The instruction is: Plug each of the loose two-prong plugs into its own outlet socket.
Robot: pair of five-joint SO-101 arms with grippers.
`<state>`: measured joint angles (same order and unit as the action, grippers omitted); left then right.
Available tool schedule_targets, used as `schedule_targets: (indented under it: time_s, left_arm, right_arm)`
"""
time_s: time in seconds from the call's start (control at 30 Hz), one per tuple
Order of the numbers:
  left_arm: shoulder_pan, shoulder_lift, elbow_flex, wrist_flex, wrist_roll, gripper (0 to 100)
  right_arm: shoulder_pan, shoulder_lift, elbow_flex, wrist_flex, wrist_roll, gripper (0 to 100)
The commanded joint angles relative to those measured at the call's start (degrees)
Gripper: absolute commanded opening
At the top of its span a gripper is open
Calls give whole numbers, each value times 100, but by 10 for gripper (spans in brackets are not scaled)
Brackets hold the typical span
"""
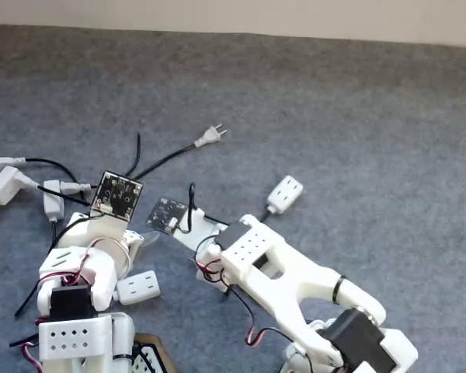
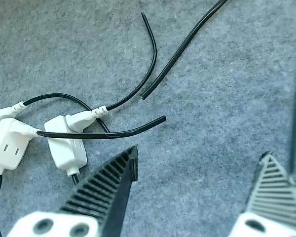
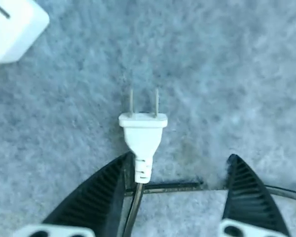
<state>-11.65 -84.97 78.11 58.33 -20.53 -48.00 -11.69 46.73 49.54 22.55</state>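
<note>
A white two-prong plug (image 3: 142, 131) lies flat on the grey carpet, prongs pointing away from my right gripper (image 3: 180, 165). That gripper is open and low over the carpet, with the plug's black cord (image 3: 163, 187) running between its fingers close to one of them. Another loose plug (image 1: 212, 136) lies farther back on a black cord (image 1: 167, 159). My left gripper (image 2: 197, 163) is open with only bare carpet between its fingers. Beside it lie two white outlet blocks (image 2: 10, 143) (image 2: 66, 140), each with a white plug (image 2: 86, 117) in it. A free outlet socket (image 1: 285, 193) lies ahead of the right arm.
A further white outlet block (image 1: 137, 287) lies between the two arm bases. Its corner or another's (image 3: 12, 27) shows beyond the plug. Loose black cord ends (image 2: 148, 54) curl over the carpet ahead of the left gripper. The far carpet (image 1: 357, 109) is bare.
</note>
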Motion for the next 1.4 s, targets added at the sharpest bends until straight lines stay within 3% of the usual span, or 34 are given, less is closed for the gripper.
schedule_targets:
  time_s: [0.0,0.2,0.43,0.5,0.8,0.97,1.27,1.37]
  left_arm:
    - [-84,-57,-31,-26,-44,364]
    - [-84,-57,-22,-9,-44,364]
    - [-84,-57,-22,9,-26,364]
    - [-84,-57,-22,9,-26,364]
    - [-84,-57,-31,9,-18,364]
    - [-84,-4,-57,9,334,365]
    - [13,-4,-840,185,1336,370]
    - [593,-4,-1244,677,1415,370]
  right_arm:
    - [-31,22,-207,-84,44,269]
    - [-22,57,-233,312,44,127]
    - [4,66,-233,295,18,52]
    - [13,66,-242,295,-316,0]
    - [224,-75,-207,-207,-598,5]
    - [462,-1437,136,-593,-835,5]
    - [-251,-4127,2220,-1323,-1169,5]
    - [-347,-4119,2246,-1305,-1187,5]
